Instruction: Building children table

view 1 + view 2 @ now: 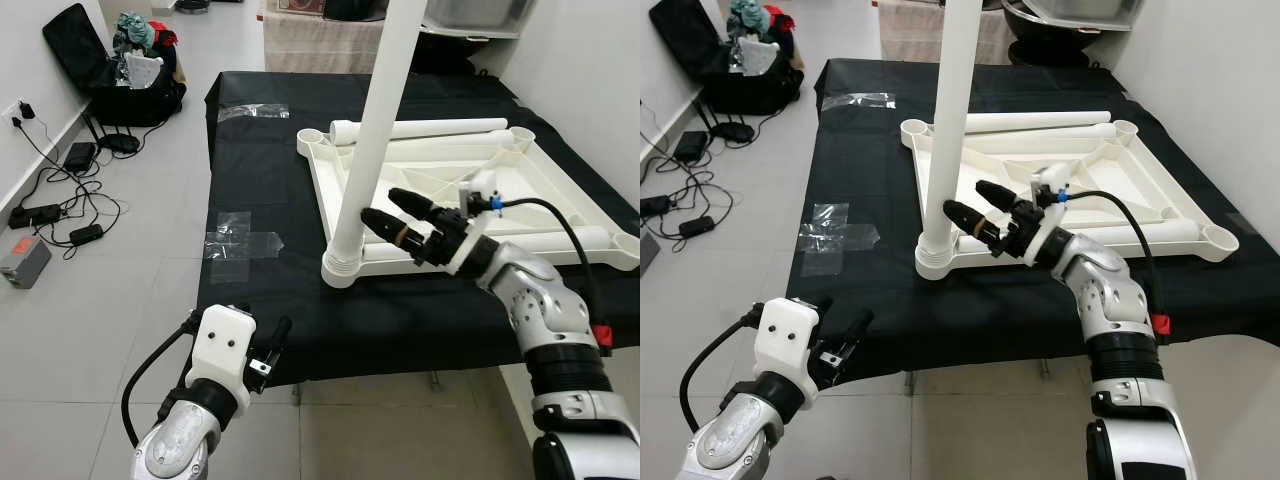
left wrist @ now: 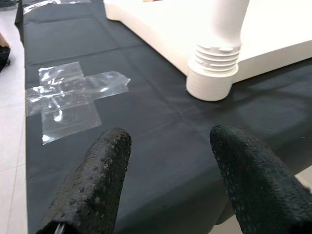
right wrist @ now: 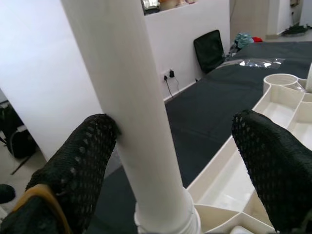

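A white table top (image 1: pixel 560 170) lies upside down on a black cloth (image 1: pixel 260 300). One white leg (image 1: pixel 375 130) stands upright in its near left corner socket (image 1: pixel 343 268). My right gripper (image 1: pixel 380 205) is open around this leg low down; in the right wrist view one finger (image 3: pixel 92 141) touches the leg (image 3: pixel 122 73) and the other stands apart. A loose leg (image 1: pixel 420 128) lies along the far side, another (image 1: pixel 560 240) along the near right side. My left gripper (image 2: pixel 170 141) hangs open by the cloth's front edge, holding nothing.
Patches of clear tape (image 1: pixel 240 240) stick to the cloth left of the table top, with more tape (image 1: pixel 252 111) farther back. On the tiled floor to the left lie cables and adapters (image 1: pixel 60 190) and a black bag (image 1: pixel 100 70).
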`<state>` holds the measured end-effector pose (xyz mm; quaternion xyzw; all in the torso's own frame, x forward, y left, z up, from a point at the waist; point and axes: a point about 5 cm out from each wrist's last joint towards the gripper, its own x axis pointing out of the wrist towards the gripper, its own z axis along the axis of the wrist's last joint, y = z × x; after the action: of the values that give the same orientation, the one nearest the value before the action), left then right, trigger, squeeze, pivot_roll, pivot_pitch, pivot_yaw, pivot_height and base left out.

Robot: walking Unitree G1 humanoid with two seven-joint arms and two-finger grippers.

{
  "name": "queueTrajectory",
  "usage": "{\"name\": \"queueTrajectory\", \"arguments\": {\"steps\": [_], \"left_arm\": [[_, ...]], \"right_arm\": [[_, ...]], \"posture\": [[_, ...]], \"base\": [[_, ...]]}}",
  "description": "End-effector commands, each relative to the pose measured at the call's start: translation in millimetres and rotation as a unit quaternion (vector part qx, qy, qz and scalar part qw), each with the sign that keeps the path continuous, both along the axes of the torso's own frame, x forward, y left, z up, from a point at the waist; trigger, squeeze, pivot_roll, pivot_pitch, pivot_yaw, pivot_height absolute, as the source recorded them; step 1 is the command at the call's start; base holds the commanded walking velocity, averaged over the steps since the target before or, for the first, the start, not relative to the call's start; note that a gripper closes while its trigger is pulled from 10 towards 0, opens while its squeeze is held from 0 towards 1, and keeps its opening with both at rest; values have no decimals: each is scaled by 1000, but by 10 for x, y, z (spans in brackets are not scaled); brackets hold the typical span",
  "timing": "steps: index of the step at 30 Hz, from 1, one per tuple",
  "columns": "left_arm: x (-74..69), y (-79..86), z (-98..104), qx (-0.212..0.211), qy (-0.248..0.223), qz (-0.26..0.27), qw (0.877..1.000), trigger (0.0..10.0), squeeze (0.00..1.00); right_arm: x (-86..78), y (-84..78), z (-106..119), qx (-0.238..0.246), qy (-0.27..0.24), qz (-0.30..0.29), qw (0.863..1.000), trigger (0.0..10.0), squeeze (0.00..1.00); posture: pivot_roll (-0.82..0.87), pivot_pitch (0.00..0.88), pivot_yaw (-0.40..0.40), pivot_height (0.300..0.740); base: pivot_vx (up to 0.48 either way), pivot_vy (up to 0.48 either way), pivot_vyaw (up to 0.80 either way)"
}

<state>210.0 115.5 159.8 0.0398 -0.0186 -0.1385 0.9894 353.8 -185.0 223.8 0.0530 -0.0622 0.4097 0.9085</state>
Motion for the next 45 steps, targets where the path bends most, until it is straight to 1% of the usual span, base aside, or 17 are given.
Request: {"name": "queueTrajectory", "arguments": {"steps": [1,3,6,7,10,11,13,16,17,23,25,27,30,34,36,45], "left_arm": [[-19,-18,1,2,4,-5,1000,10000,0],[-19,-18,1,2,4,-5,1000,10000,0],[-15,-28,11,2,2,-4,1000,10000,0],[-15,-28,11,2,2,-4,1000,10000,0],[-17,-28,13,1,2,-3,1000,10000,0],[-17,-28,13,1,2,-3,1000,10000,0],[-16,-29,15,1,2,-3,1000,10000,0],[-15,-31,16,1,2,-4,1000,10000,0],[-12,-30,17,1,2,-4,1000,10000,0],[-8,-31,18,0,1,-3,1000,10000,0],[-8,-31,18,0,1,-3,1000,10000,0],[-8,-33,18,0,1,-3,1000,10000,0],[-8,-33,19,0,1,-2,1000,10000,0],[-9,-33,13,0,2,-2,1000,10000,0],[-6,-32,9,-1,2,-3,1000,10000,0],[-5,-37,6,-1,3,-3,1000,10000,0]], "right_arm": [[19,27,-30,-8,3,-6,1000,10000,0],[19,27,-30,-8,3,-6,1000,10000,0],[-22,134,-30,0,6,26,1000,10000,0],[-22,134,-30,0,6,26,1000,10000,0],[-77,224,-7,11,2,56,998,10000,0],[-77,224,-7,11,2,56,998,10000,0],[-103,283,21,12,-7,71,997,10000,0],[-98,309,37,13,-10,72,997,10000,0],[-91,354,66,14,-17,77,997,10000,0],[-47,449,101,13,-23,76,997,10000,0],[-47,449,101,13,-23,76,997,10000,0],[-12,519,92,9,-25,77,997,10000,0],[-4,541,93,7,-25,77,997,10000,0],[3,593,92,-3,-28,77,997,10000,0],[10,644,90,-18,-34,78,996,10000,0],[31,677,90,-29,-38,76,996,10000,0]], "posture": [[104,210,-87,740],[104,210,-87,740],[103,208,-89,740],[103,208,-89,740],[103,208,-91,740],[103,208,-91,740],[100,207,-90,740],[100,207,-91,740],[99,207,-90,740],[99,208,-92,740],[99,208,-92,740],[102,210,-94,740],[101,209,-96,740],[99,211,-96,740],[97,211,-96,740],[98,209,-99,740]], "base": [[0,0,0],[0,0,0],[0,0,0],[0,0,0],[0,0,0],[0,0,0],[0,0,0],[0,0,0],[0,0,0],[0,0,0],[0,0,0],[0,0,0],[0,0,0],[0,0,0],[0,0,0],[0,0,0]]}}
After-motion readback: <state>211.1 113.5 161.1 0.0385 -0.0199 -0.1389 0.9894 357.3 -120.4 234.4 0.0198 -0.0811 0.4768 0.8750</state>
